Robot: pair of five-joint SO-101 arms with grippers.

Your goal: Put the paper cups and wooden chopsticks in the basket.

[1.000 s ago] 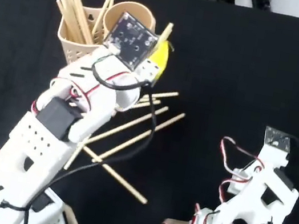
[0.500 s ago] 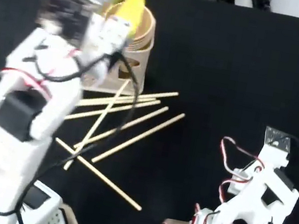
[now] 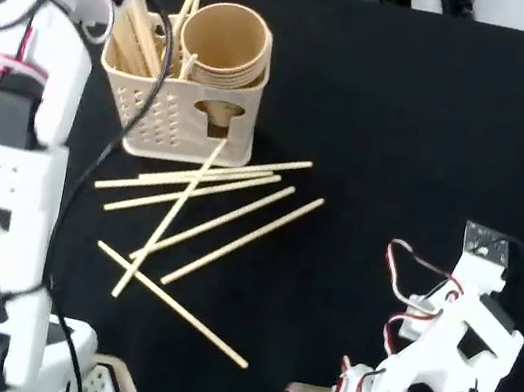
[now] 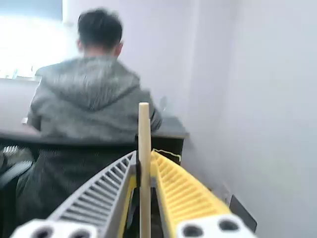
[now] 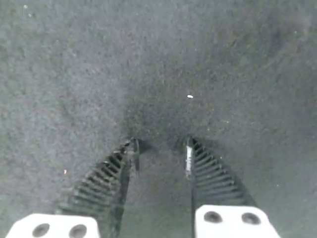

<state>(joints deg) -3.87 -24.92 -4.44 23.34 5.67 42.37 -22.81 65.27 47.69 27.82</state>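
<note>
A beige basket (image 3: 176,118) stands at the back left of the black table. It holds stacked paper cups (image 3: 226,44) and several wooden chopsticks (image 3: 140,34). Several more chopsticks (image 3: 210,215) lie scattered on the cloth in front of it. My left arm (image 3: 11,121) stands raised at the far left. In the left wrist view my left gripper (image 4: 143,166) points up into the room, shut on one chopstick (image 4: 144,129). My right arm (image 3: 451,331) rests at the front right. Its gripper (image 5: 161,148) is open just above the bare cloth, holding nothing.
The black cloth (image 3: 417,122) covers the whole table, with free room to the right of the basket and behind my right arm. A seated person in a grey hoodie (image 4: 89,104) is in the room behind, away from the table.
My left arm swung up and to the left from over the basket, uncovering the basket and the loose chopsticks. The right arm has kept still.
</note>
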